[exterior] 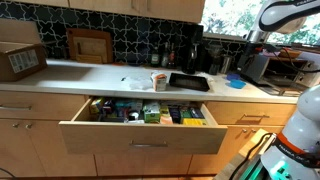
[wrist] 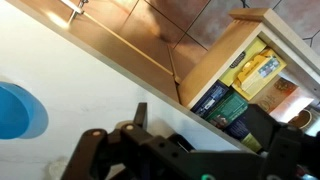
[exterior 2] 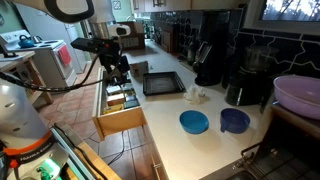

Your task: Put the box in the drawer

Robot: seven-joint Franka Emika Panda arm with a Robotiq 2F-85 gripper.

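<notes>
Drawer [exterior: 140, 135] open, long side along counter [exterior: 90, 75]; pincer [exterior 2: 118, 68] above it, spread.

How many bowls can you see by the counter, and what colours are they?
Light blue bowl: 1
Dark blue bowl: 1
Purple bowl: 1
Total: 3
</notes>
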